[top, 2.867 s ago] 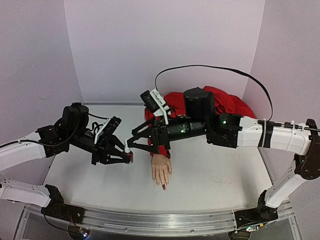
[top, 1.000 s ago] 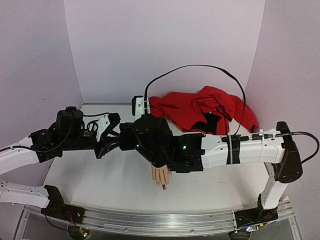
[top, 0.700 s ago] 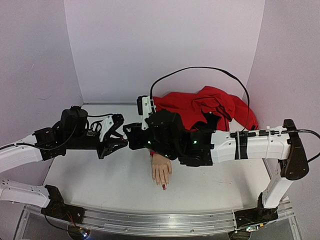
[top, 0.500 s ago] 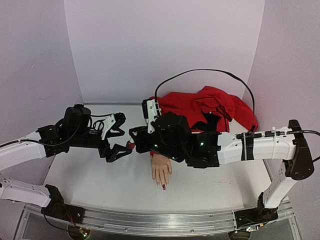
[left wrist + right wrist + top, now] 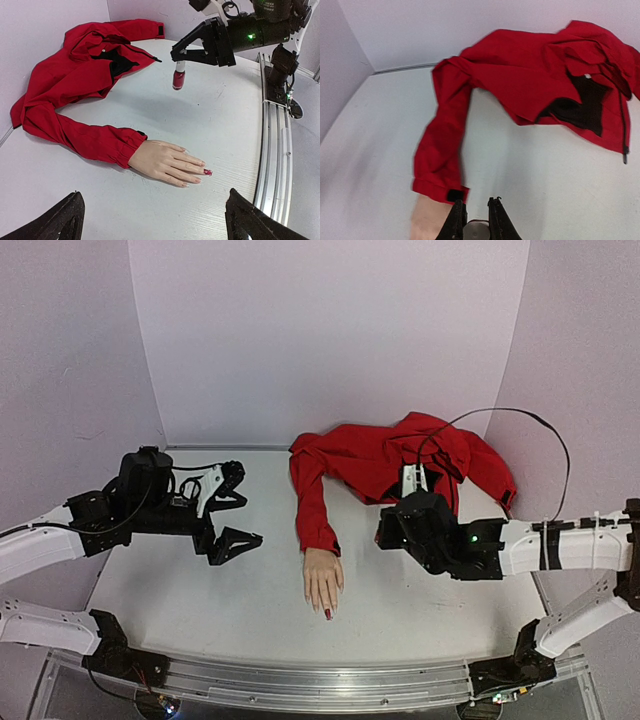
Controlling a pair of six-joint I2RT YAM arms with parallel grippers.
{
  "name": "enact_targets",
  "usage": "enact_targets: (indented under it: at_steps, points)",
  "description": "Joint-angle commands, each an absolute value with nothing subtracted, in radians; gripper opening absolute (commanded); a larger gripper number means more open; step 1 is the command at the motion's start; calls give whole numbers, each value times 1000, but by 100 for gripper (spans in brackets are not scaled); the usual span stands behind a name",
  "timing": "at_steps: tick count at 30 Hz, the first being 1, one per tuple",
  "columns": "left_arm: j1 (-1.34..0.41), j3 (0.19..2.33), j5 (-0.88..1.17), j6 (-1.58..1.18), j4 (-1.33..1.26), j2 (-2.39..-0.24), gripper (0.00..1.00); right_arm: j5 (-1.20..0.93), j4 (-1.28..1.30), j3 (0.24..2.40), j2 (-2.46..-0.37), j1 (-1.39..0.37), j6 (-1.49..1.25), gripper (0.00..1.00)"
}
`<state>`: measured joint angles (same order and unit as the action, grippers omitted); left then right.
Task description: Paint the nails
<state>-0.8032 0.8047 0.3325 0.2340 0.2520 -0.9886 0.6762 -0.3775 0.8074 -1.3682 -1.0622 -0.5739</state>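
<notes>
The mannequin hand (image 5: 323, 582) is lying palm down near the middle of the table (image 5: 200, 590), its red sleeve (image 5: 312, 505) trailing away behind it. Only one of the nails (image 5: 207, 172) is showing dark red. The others are looking bare pink, so most of the painting seems left to do. The right gripper (image 5: 178, 62) is clamping the white cap (image 5: 472, 230) of the polish bottle (image 5: 178, 80) and dangling it above the table, apparently unopened. The left gripper (image 5: 246, 506) is gaping wide, holding nothing.
</notes>
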Motion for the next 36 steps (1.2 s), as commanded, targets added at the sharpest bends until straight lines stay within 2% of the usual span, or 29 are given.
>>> enact_targets:
  at_steps: [1,7,16,36]
  points:
    - [-801,852,324,230,226,-979,99,779,-355,661,-1252,-995,-646,0]
    - [-801,853,316,231,227,-986,99,778,-352,511,-1191,-919,-726,0]
    - [-801,852,318,232,227,-997,99,784,-376,407,-1179,-879,-785,0]
    - [-802,852,325,232,226,-993,99,766,-425,339,-1199,-857,-836,0]
